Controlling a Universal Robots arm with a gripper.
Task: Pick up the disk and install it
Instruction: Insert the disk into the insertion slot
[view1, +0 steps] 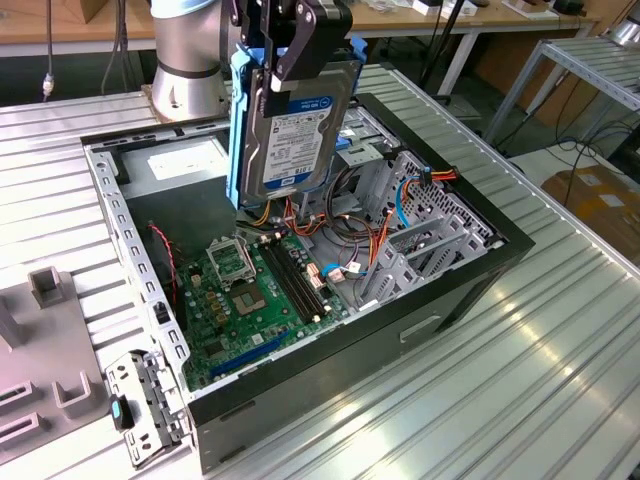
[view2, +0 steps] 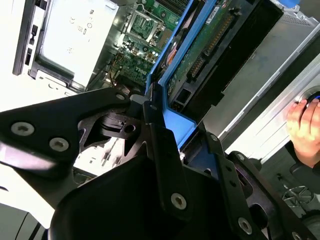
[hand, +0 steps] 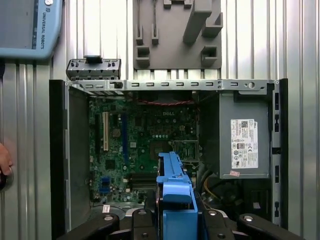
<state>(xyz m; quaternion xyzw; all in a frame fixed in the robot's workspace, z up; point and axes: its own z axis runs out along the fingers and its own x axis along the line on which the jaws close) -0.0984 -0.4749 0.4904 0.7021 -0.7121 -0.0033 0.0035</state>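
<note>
The disk (view1: 298, 135), a silver-grey hard drive with a white, blue-banded label and blue carrier rails, hangs on edge above the open computer case (view1: 455, 290). My gripper (view1: 292, 45) is shut on its upper end. The drive sits over the cables between the motherboard (view1: 250, 290) and the metal drive cage (view1: 420, 225), touching nothing below. In the second wrist view the black fingers (view2: 161, 150) clamp the blue rail of the disk (view2: 176, 125), whose green circuit board faces the camera. The first wrist view looks down past the disk (hand: 174, 192) onto the motherboard (hand: 140, 140).
A silver power supply (hand: 244, 145) fills one end of the case. A grey fixture block (view1: 40, 350) and a loose metal bracket (view1: 140, 410) lie on the slatted table at the exterior view's left. A person's hand (view2: 302, 127) rests beside the case. A teach pendant (hand: 25, 25) lies nearby.
</note>
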